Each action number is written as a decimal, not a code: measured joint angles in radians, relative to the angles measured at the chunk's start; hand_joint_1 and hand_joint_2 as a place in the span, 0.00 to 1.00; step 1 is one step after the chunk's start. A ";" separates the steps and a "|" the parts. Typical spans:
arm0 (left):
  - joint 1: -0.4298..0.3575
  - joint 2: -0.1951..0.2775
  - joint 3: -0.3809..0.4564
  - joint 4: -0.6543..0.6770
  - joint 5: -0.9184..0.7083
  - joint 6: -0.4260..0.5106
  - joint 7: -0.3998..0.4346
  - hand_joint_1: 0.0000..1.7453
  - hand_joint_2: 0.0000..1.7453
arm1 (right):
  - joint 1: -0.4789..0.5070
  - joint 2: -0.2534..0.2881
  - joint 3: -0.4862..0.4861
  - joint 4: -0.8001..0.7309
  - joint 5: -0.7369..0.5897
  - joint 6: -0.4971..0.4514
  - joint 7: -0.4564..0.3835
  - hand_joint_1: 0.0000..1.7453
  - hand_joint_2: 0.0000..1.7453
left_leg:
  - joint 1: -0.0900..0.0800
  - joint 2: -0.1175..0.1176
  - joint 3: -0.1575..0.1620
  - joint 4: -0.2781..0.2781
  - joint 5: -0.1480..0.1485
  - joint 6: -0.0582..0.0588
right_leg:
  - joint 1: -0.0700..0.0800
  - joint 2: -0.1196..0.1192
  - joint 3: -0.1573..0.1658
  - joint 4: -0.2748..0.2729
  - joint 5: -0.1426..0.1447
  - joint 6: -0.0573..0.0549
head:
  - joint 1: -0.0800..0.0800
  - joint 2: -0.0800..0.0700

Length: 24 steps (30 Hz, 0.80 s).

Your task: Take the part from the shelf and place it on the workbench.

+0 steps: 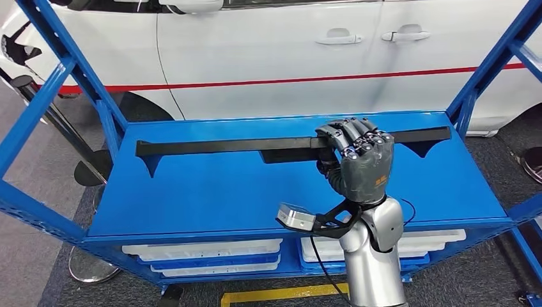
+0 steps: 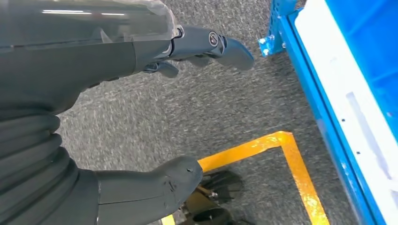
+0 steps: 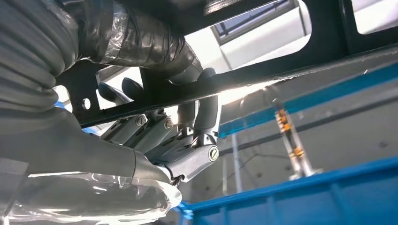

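- Grey carpet lies under the left hand, which hangs with fingers apart, holding nothing.
- Black trim bar stretches across the blue shelf.
- Right hand has its fingers wrapped around the bar's right portion.

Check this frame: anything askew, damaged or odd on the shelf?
Nothing stands out. The long black part is held up above the blue shelf, with the right hand gripping it off-centre, towards one end.

The right hand covered a section right of the middle of the long black part — its fingers' grip underneath stayed hidden — and the white car was cropped above.
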 joint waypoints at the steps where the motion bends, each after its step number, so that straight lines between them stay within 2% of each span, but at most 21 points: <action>1: 0.000 0.000 0.000 0.000 0.004 0.001 -0.001 0.00 1.00 | 0.001 0.000 -0.001 -0.004 -0.016 0.000 -0.004 1.00 1.00 | 0.001 0.001 -0.003 0.009 -0.008 -0.006 | -0.002 0.000 0.002 -0.002 0.002 -0.006 | 0.000 0.000; 3: -0.001 0.000 0.001 0.000 0.006 0.004 -0.002 0.00 1.00 | 0.002 0.001 -0.003 -0.011 -0.038 0.000 -0.012 1.00 1.00 | 0.003 0.002 -0.033 0.078 -0.053 -0.016 | -0.007 -0.002 0.004 -0.007 0.004 -0.014 | 0.000 0.000; 5: 0.001 0.000 0.001 0.000 0.003 0.006 0.001 0.00 1.00 | 0.008 0.002 -0.004 -0.014 -0.053 0.000 -0.018 1.00 1.00 | 0.006 0.002 -0.091 0.206 -0.117 -0.024 | -0.007 -0.003 0.004 -0.006 0.004 -0.016 | 0.000 0.000; 6: 0.004 0.000 0.001 0.000 0.001 0.007 0.005 0.00 1.00 | 0.013 0.002 -0.004 -0.015 -0.060 0.000 -0.020 1.00 1.00 | 0.007 0.002 -0.114 0.257 -0.134 -0.026 | -0.006 -0.004 0.003 -0.006 0.004 -0.017 | 0.000 0.000; 7: 0.006 -0.001 0.001 0.000 0.000 0.008 0.010 0.00 1.00 | 0.018 0.002 -0.004 -0.017 -0.065 0.000 -0.021 1.00 1.00 | 0.007 0.002 -0.122 0.275 -0.132 -0.026 | -0.006 -0.004 0.003 -0.005 0.004 -0.017 | 0.000 0.000; 8: 0.008 -0.001 0.001 0.000 -0.001 0.009 0.016 0.00 1.00 | 0.023 0.002 -0.004 -0.019 -0.069 0.000 -0.022 1.00 1.00 | 0.007 0.002 -0.112 0.254 -0.112 -0.024 | -0.006 -0.003 0.003 -0.005 0.003 -0.017 | 0.000 0.000; 10: 0.010 -0.003 0.001 0.000 -0.002 0.011 0.026 0.00 1.00 | 0.031 0.002 0.001 -0.027 -0.076 0.000 -0.022 1.00 1.00 | 0.006 0.002 -0.048 0.124 -0.046 -0.014 | -0.005 -0.003 0.005 -0.004 0.003 -0.016 | 0.000 0.000; 11: 0.010 -0.004 0.001 0.000 -0.003 0.012 0.031 0.00 1.00 | 0.033 0.002 0.005 -0.032 -0.080 0.000 -0.022 1.00 1.00 | 0.004 0.002 -0.017 0.060 -0.022 -0.008 | -0.004 -0.002 0.006 -0.004 0.003 -0.013 | 0.000 0.000; 12: 0.010 -0.005 0.001 0.000 -0.005 0.012 0.036 0.00 1.00 | 0.035 0.002 0.010 -0.036 -0.084 0.000 -0.022 1.00 1.00 | 0.001 0.002 0.004 0.017 -0.008 -0.002 | -0.003 -0.002 0.006 -0.003 0.003 -0.009 | 0.000 0.000; 13: 0.011 -0.006 0.001 0.000 -0.006 0.012 0.040 0.00 1.00 | 0.037 0.001 0.014 -0.038 -0.087 0.000 -0.022 1.00 1.00 | -0.002 0.002 0.012 -0.002 -0.006 0.003 | -0.002 -0.003 0.005 -0.003 0.004 -0.004 | 0.000 0.000; 16: 0.016 -0.012 0.001 0.000 -0.011 0.009 0.045 0.00 1.00 | 0.042 0.000 0.026 -0.043 -0.081 0.000 -0.011 1.00 1.00 | 0.000 0.002 0.016 -0.014 0.004 0.017 | -0.001 -0.004 0.005 -0.002 0.002 0.013 | 0.000 0.000; 17: 0.017 -0.014 0.001 0.000 -0.013 0.007 0.046 0.00 1.00 | 0.043 0.000 0.031 -0.045 -0.079 0.000 -0.008 1.00 1.00 | 0.002 0.004 0.017 -0.021 0.009 0.023 | -0.001 -0.004 -0.002 0.015 -0.013 0.018 | 0.000 0.000; 18: 0.017 -0.017 0.001 0.000 -0.015 0.006 0.047 0.00 1.00 | 0.044 -0.001 0.035 -0.047 -0.080 0.000 -0.009 1.00 1.00 | 0.005 0.005 0.017 -0.027 0.014 0.028 | -0.001 -0.004 -0.018 0.053 -0.041 0.021 | 0.000 0.000; 20: 0.018 -0.020 0.001 0.000 -0.016 0.004 0.050 0.00 1.00 | 0.050 -0.003 0.039 -0.049 -0.093 0.000 -0.016 1.00 1.00 | 0.005 0.006 0.012 -0.028 0.018 0.034 | -0.003 -0.004 -0.071 0.178 -0.114 0.026 | 0.000 0.000; 21: 0.019 -0.021 0.001 0.000 -0.016 0.003 0.051 0.00 1.00 | 0.056 -0.004 0.039 -0.049 -0.099 0.000 -0.019 1.00 1.00 | 0.005 0.006 0.009 -0.027 0.020 0.034 | -0.003 -0.004 -0.096 0.237 -0.139 0.028 | 0.000 0.000; 22: 0.021 -0.021 0.001 0.000 -0.015 0.002 0.052 0.00 1.00 | 0.061 -0.006 0.039 -0.049 -0.104 0.000 -0.021 1.00 1.00 | 0.005 0.006 0.005 -0.025 0.021 0.034 | -0.004 -0.004 -0.107 0.267 -0.145 0.029 | 0.000 0.000; 23: 0.022 -0.021 0.001 0.000 -0.015 0.001 0.052 0.00 1.00 | 0.065 -0.006 0.039 -0.049 -0.106 0.000 -0.021 1.00 1.00 | 0.005 0.006 0.003 -0.022 0.022 0.034 | -0.005 -0.004 -0.098 0.260 -0.133 0.029 | 0.000 0.000; 24: 0.022 -0.022 0.001 0.000 -0.015 0.000 0.052 0.00 1.00 | 0.068 -0.007 0.039 -0.048 -0.108 0.000 -0.022 1.00 1.00 | 0.005 0.005 0.000 -0.018 0.023 0.033 | -0.007 -0.004 -0.070 0.213 -0.105 0.029 | 0.000 0.000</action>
